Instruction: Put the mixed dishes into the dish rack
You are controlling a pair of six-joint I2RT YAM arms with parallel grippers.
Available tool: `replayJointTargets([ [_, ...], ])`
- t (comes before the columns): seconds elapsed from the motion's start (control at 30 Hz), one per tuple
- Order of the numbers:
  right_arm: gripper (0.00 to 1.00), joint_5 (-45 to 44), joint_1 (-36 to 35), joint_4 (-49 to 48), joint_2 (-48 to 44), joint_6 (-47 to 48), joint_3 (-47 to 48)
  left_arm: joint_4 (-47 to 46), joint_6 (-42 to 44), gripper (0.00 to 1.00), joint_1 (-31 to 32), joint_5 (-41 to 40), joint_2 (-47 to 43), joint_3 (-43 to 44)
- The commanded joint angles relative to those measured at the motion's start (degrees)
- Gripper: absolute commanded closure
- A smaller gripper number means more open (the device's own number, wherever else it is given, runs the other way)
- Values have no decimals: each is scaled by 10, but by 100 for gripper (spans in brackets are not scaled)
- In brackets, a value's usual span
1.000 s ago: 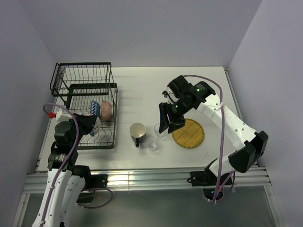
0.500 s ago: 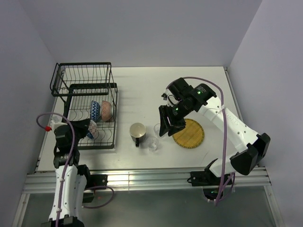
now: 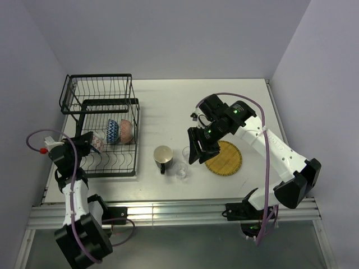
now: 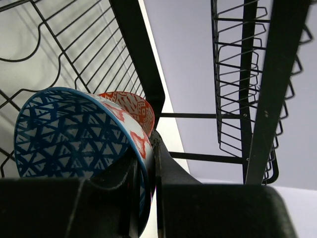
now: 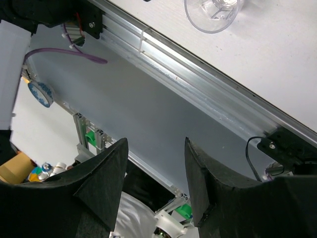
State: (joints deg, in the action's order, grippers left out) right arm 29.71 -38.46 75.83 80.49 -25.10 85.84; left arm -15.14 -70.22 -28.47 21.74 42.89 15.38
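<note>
Top external view: noted left gripper [image 3: 91, 143] at near-left edge of dish rack [image 3: 120, 168], pinched on rim of blue-patterned bowl [image 4: 69, 134]. Two more bowls [image 3: 114, 131] slotted just beyond, hemmed by wires. Found right gripper [image 3: 195, 156] spread, empty, above clear glass [image 3: 187, 151]. Beside it: second glass [image 3: 180, 170], mug [image 3: 163, 157], yellow plate [image 3: 224, 158].

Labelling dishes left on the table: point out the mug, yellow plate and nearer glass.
mug [image 3: 163, 155], top view, cream inside.
yellow plate [image 3: 227, 159], top view, bare middle.
nearer glass [image 3: 181, 170], top view, open mouth.
</note>
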Motion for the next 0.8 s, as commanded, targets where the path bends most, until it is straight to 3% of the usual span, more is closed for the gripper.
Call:
replayJointTargets([
  [0.0,43,10,-7,-2,-11,10,3,-168,-19,100,-19,88,58,4],
  [0.07,44,10,-8,-2,-9,10,3,-253,-35,100,-30,124,93,-2],
  [0.23,44,13,-12,-4,-2,10,7,-363,-25,100,-32,204,224,32],
  [0.77,44,1,-14,3,20,15,36,-396,8,100,-74,307,398,138],
])
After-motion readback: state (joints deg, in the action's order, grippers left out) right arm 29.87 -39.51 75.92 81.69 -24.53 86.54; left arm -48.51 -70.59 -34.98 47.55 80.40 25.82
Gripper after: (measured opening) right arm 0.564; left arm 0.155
